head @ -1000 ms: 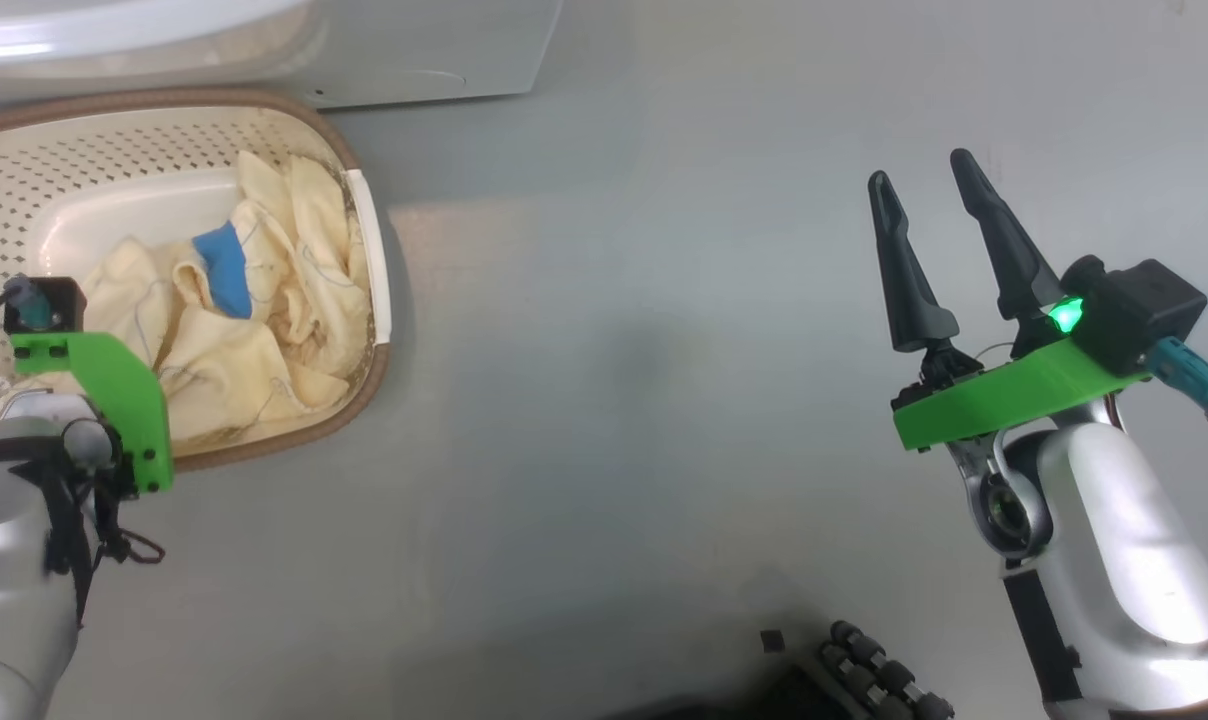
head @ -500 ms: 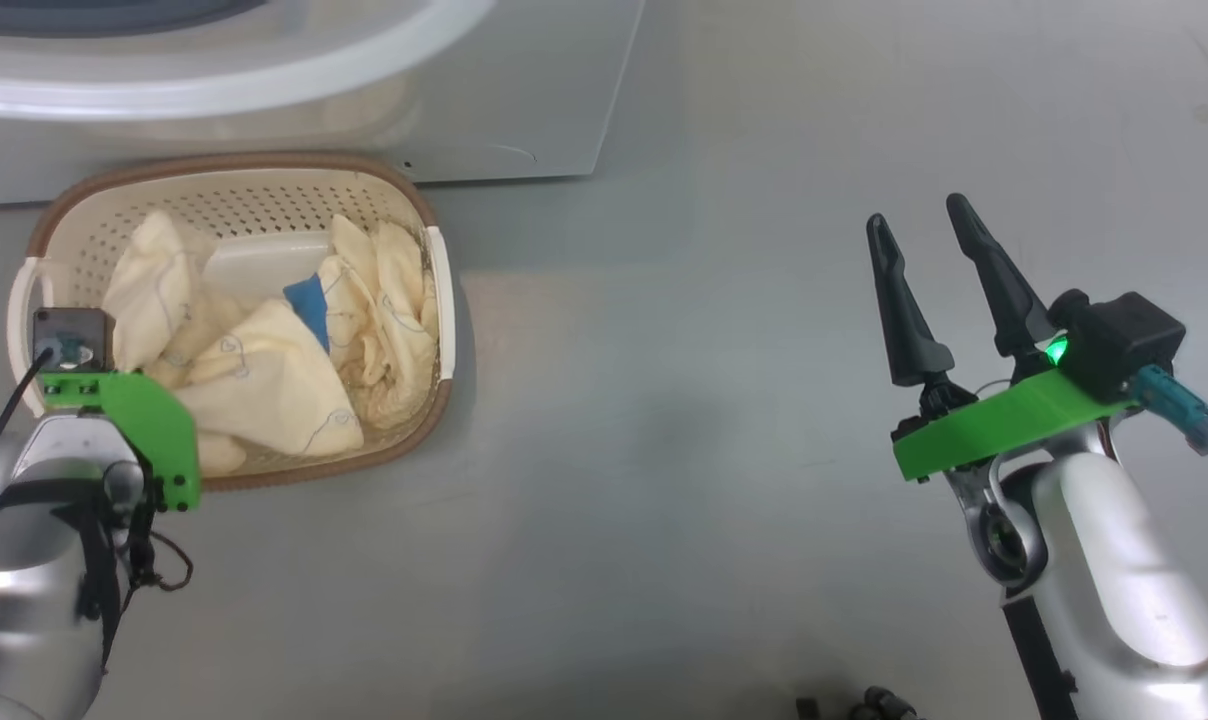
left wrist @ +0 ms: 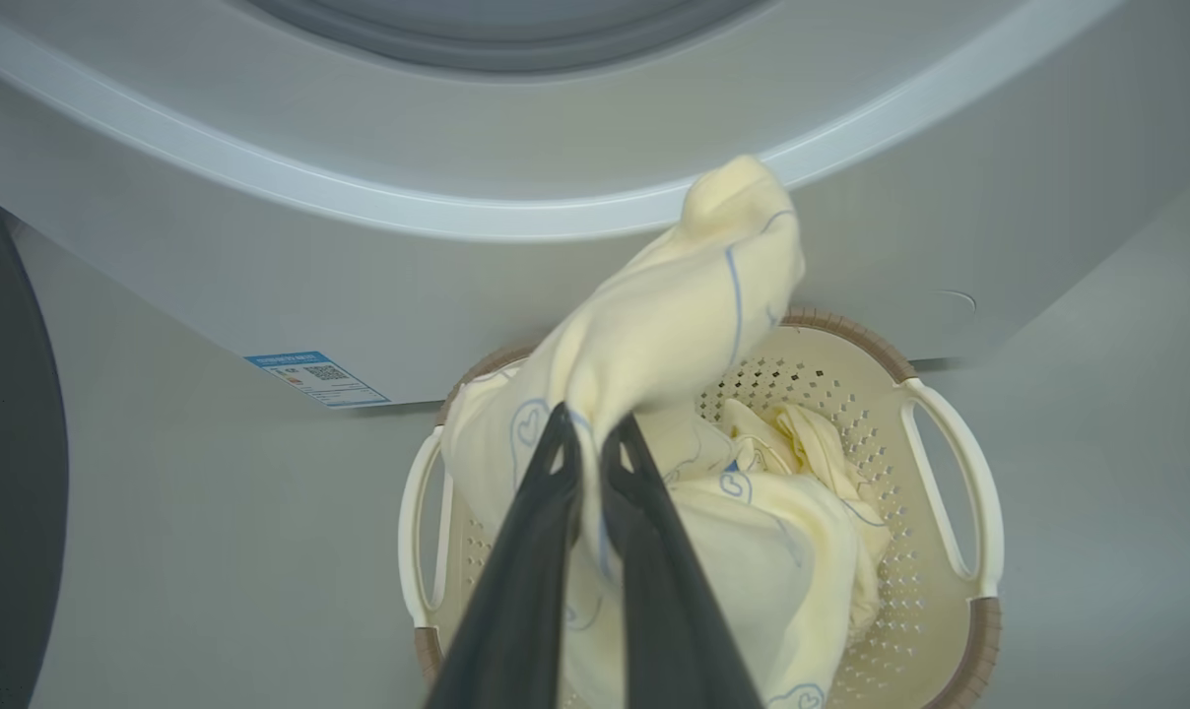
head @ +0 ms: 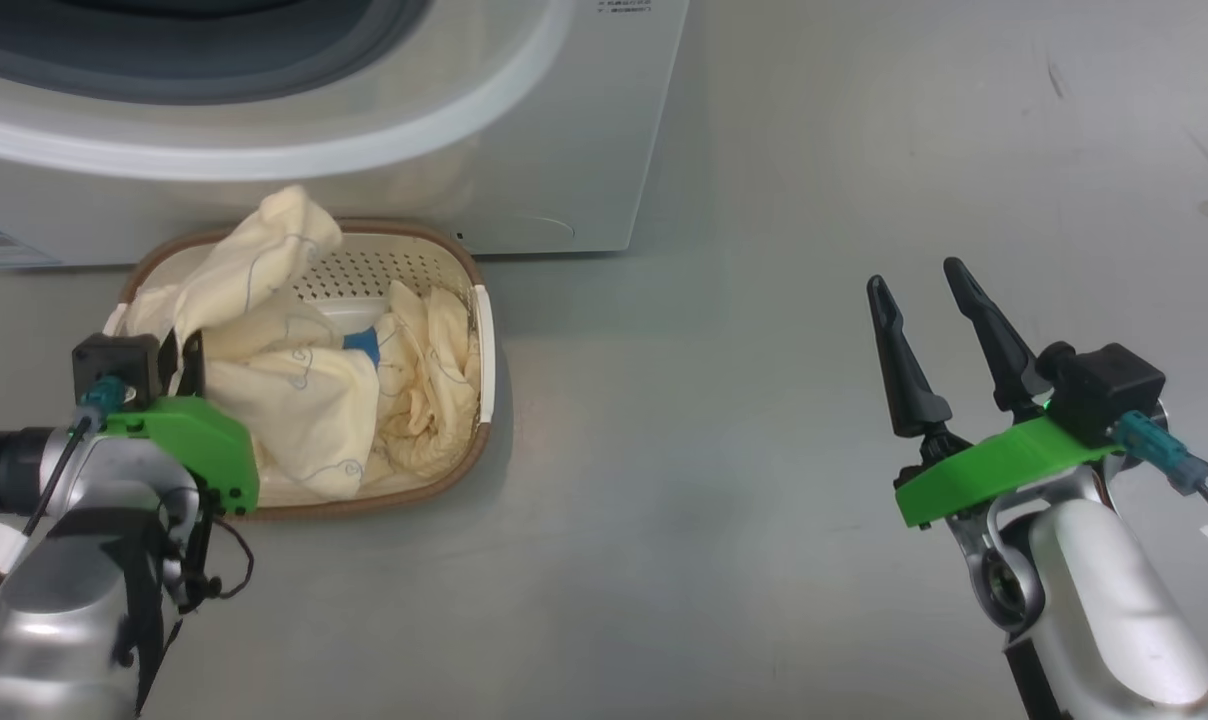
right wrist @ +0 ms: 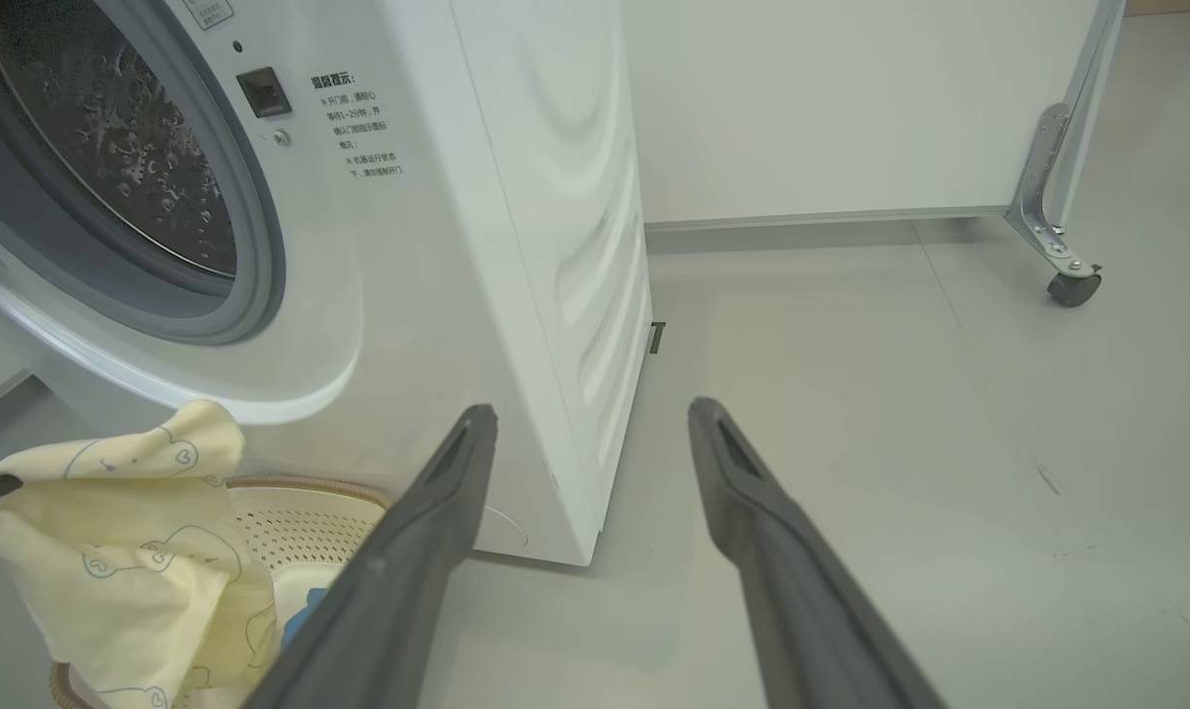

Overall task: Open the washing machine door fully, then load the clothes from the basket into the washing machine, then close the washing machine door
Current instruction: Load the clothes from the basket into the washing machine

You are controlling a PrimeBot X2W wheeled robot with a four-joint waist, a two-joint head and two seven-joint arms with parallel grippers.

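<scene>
The cream basket [head: 483, 330] stands on the floor against the white washing machine [head: 524, 150], holding pale yellow clothes [head: 424, 370]. My left gripper [left wrist: 590, 425] is shut on one garment [left wrist: 684, 295] and holds it bunched above the basket [left wrist: 950, 492], below the machine's grey door seal. In the head view the left gripper [head: 190, 352] sits at the basket's left end. The black rim of the washing machine door [left wrist: 4, 473] stands swung out at the left. The steel drum [right wrist: 112, 167] lies open. My right gripper [head: 914, 275] hangs open over bare floor, far right of the basket.
A blue label [left wrist: 319, 377] sits low on the machine front. Behind the machine's right side stands a white panel [right wrist: 851, 98] on a metal foot with a caster [right wrist: 1070, 284]. Grey floor [head: 714, 450] stretches between the basket and my right arm.
The camera has tilted up, bringing the machine front into view. My left gripper has risen with a garment, which now hangs above the basket. The right gripper keeps its pose.
</scene>
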